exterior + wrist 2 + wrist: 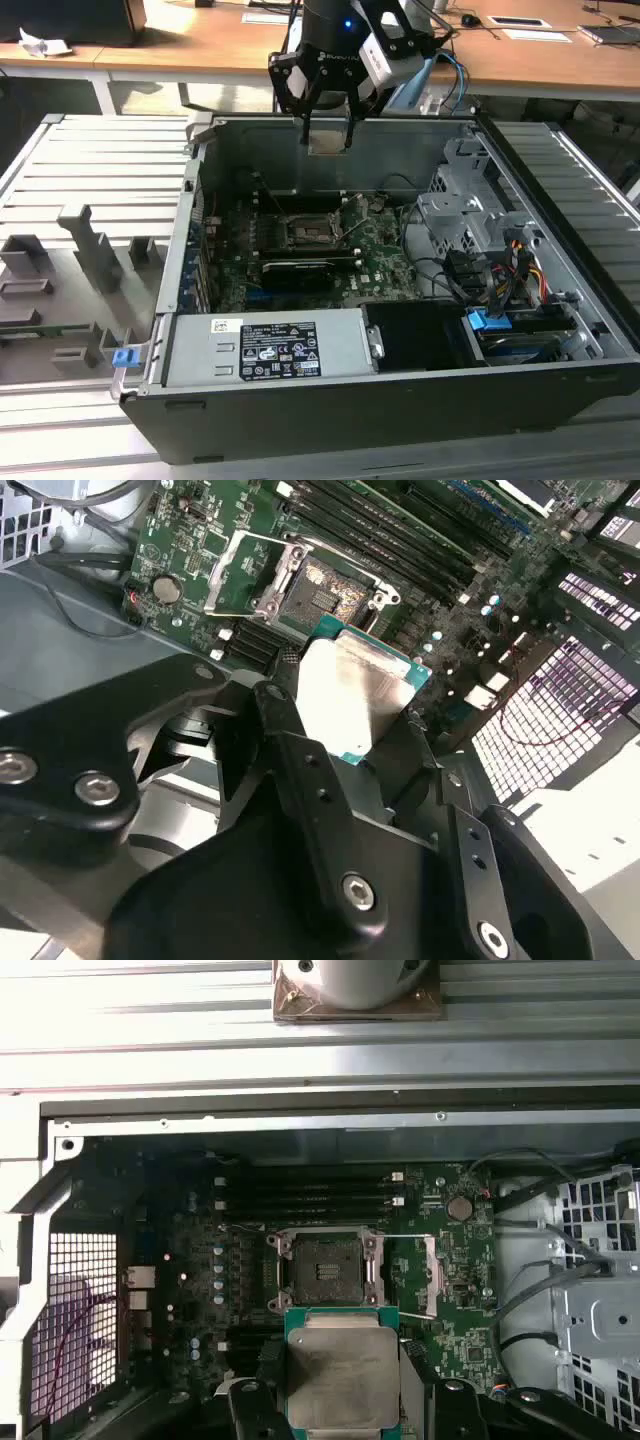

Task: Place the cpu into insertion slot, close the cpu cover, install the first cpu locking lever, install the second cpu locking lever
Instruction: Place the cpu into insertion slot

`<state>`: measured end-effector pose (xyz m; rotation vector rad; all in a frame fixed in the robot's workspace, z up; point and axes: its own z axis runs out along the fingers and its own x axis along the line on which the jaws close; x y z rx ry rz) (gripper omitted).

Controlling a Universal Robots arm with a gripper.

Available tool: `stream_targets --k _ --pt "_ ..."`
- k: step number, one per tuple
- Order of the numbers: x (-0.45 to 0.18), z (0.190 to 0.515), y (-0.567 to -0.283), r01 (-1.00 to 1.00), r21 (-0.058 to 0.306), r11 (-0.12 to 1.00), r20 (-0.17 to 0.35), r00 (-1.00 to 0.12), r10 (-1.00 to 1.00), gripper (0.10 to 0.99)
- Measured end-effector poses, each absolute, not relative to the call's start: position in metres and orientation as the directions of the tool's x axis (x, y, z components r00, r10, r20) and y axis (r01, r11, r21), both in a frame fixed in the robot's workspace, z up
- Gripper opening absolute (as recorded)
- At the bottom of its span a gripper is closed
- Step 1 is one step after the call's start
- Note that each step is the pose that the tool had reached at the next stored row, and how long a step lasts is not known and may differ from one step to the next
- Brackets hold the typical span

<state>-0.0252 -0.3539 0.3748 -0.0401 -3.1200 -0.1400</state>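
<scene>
Silvery-tan metal marks the cpu (342,1372), pinched by its edges in your gripper (345,1400), well above the green motherboard (460,1260); beyond, the insertion slot (327,1270) lies uncovered, the cpu cover (225,580) swung open.

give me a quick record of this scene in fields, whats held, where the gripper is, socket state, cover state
held item: small flat square silvery-tan cpu, clamped between the fingers of the black gripper
gripper position: raised above the green motherboard of the open grey metal computer case
insertion slot: square dark socket with metal rim, uncovered and empty
cpu cover: thin silver-grey metal frame plate, swung open off the socket
cpu versus slot: apart, chip not seated yet
</scene>
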Motion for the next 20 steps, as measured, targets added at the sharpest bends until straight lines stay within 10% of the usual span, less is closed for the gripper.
stream_targets --k 20 --pt "-0.0252 0.3745 -0.3541 0.088 0.089 0.992 0.019 -0.996 0.087 0.537"
